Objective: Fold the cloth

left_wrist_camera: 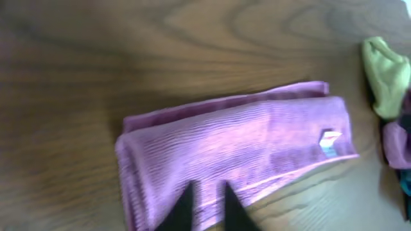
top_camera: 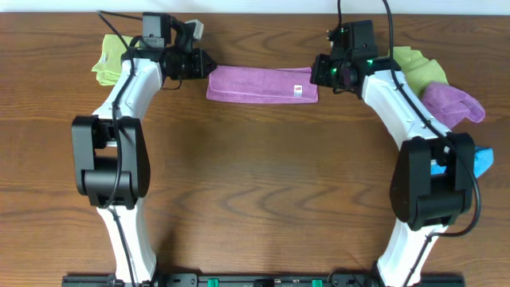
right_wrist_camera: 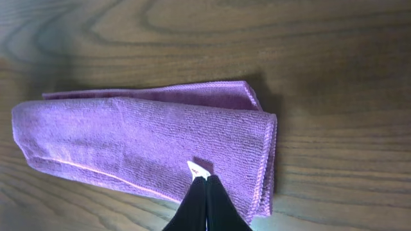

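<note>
The top view is bright and even, with only soft shadows. The picture from the left pincer (left_wrist_camera: 207, 192) is smeary all over. Ahead of the right pincer (right_wrist_camera: 205, 183) the cloth (right_wrist_camera: 141, 135) looks sharp, with a dark shadow just past its folded end.

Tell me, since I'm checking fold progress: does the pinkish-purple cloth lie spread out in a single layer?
No, the cloth lies folded into a narrow strip, its stacked layers showing at the end.

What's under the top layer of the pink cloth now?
A lower fold of the cloth peeks out along one long edge, on the wooden table. Anything between the layers is covered.
</note>
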Tool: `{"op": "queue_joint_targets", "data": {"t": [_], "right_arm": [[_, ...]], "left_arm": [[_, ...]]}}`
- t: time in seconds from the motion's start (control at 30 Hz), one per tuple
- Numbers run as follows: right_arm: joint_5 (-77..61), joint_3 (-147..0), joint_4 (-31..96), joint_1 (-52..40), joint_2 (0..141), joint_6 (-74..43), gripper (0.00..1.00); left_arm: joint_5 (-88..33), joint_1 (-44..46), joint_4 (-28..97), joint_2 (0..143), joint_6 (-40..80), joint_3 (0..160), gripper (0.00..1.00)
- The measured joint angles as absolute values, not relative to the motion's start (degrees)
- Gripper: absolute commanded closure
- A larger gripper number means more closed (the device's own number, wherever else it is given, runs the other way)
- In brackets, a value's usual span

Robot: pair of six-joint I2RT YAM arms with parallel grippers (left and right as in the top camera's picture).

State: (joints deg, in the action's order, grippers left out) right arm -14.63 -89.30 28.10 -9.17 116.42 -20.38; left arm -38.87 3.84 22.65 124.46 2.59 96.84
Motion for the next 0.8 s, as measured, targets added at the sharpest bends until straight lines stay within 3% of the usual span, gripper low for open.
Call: {"op": "queue_joint_targets", "data": {"t": [0.23,0.8], "right_arm": [[-13.8,-89.3,29.4,-10.7,116.4,-17.3,0.98],[-7.9,-89.3,29.5,-14.1,118.7,-13.4,0.99]], "left_arm": [[-37.3,5.7,24.0,124.3,2.5,96.8,0.95],[-15.7,14.2,22.2,126.9,-2.8,96.9,0.94]]}}
